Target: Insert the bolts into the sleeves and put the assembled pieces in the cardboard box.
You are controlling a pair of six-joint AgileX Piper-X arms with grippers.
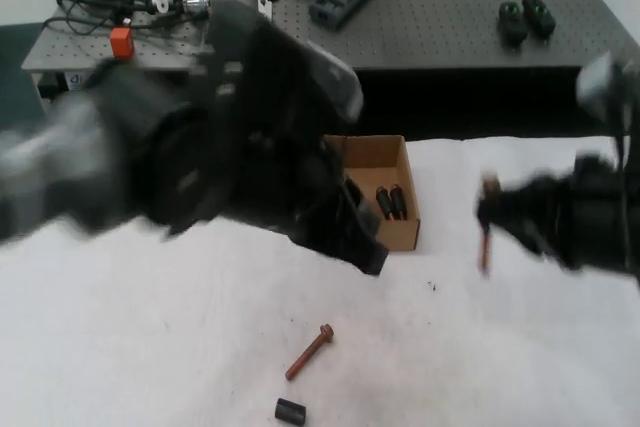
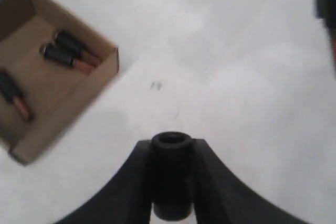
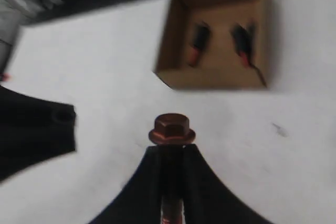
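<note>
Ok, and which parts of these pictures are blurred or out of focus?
High view: the left arm is a heavy smear, the right gripper and its bolt are soft, the loose bolt on the cloth is clear. Left wrist view: the cardboard box is out of focus, the sleeve in the left gripper sharper. Right wrist view: the cardboard box is smeared, the bolt head sharper.

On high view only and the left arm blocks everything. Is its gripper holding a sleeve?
Observer: Yes, the left gripper is shut on a black sleeve, open end toward its wrist camera.
Operator: Box count? I make out two.
Observer: Three assembled pieces lie in the cardboard box, one apart from the pair.
Operator: How is the right arm gripping?
Observer: The right gripper is shut on the bolt by its shank, with the hex head clear of the fingertips.
</note>
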